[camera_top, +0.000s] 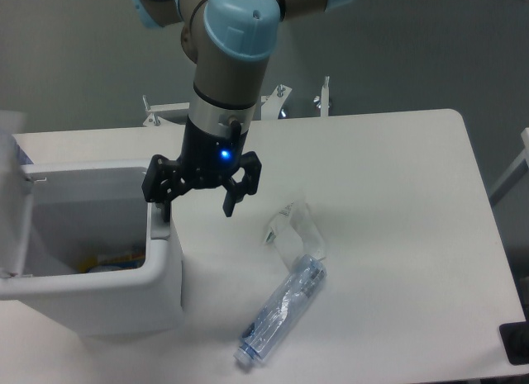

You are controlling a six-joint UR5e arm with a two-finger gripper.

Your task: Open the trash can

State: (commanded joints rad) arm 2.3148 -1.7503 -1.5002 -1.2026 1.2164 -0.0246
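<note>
Only one view here, the fixed camera looking down on the table (397,194). The trash can (107,301) sits at about eight o'clock in the picture, hard against the left edge, and its lid (15,194) stands swung up at nine o'clock, blurred, so the mouth gapes open and colourful scraps show on the bottom. By my reading the task is as good as done.

Now the gripper (198,209), just above centre-left, at roughly ten o'clock from the middle of the frame. Its fingers are spread wide, nothing between them, a blue light glowing on the wrist. The left-hand fingertip in the picture hangs right over the can's near rim, where the push tab (157,225) sits. That placement makes sense: one finger presses the tab down while the other stays clear over the table, so a wide stance serves as a poker, not a clamp. Whether the tip touches the tab at this instant I cannot tell.

Off at five o'clock from the gripper, a crushed clear plastic bottle (281,311) lies on its side, with a scrap of clear wrapper (291,227) just above it. Both sit well apart from the can, likely waiting to go in.
</note>
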